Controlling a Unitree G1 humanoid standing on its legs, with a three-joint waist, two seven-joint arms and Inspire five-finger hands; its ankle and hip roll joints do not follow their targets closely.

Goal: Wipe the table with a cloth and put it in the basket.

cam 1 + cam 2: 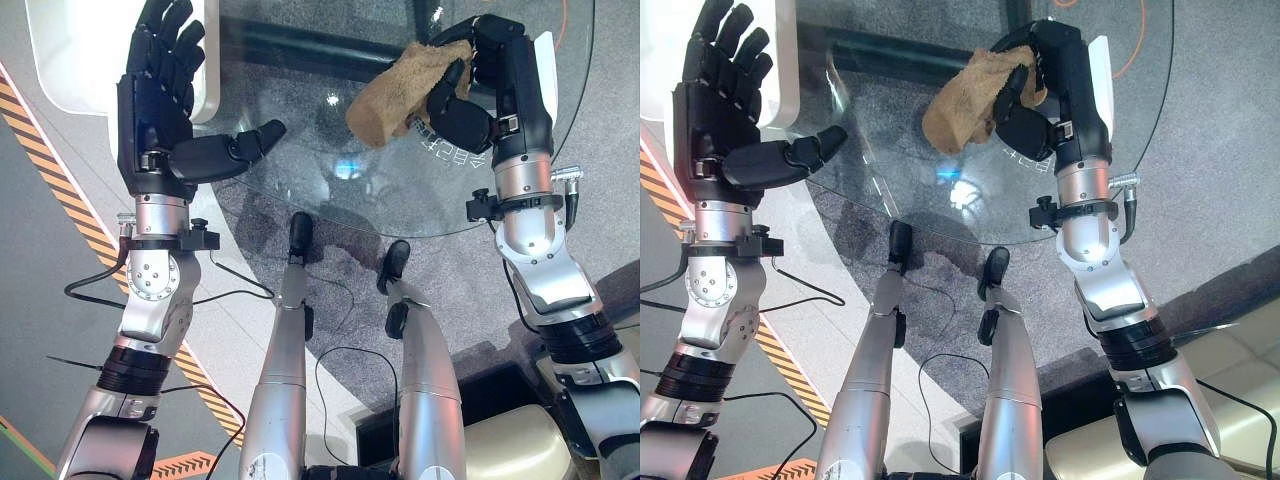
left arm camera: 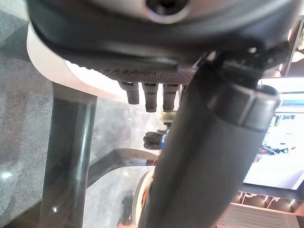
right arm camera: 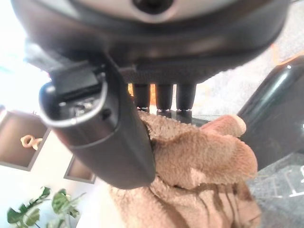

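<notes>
Left eye view first, from my left side across: my left hand point(image 1: 160, 95) hangs over the near left edge of the round glass counter point(image 1: 300, 170), fingers point(image 1: 165, 40) straight and spread, thumb stuck out toward the middle, holding nothing. A white basket point(image 1: 70, 50) sits by it, on the counter's left edge. Further right, the tan cloth point(image 1: 400, 90) is bunched in my right hand point(image 1: 480, 85); there my fingers curl over its top and the thumb closes from below. Most of the cloth spills out on the side toward my left hand, its long axis slanting down toward the glass. I cannot tell whether its low end touches the surface. I judge the wiping falls to my right hand, since it alone has the cloth.
</notes>
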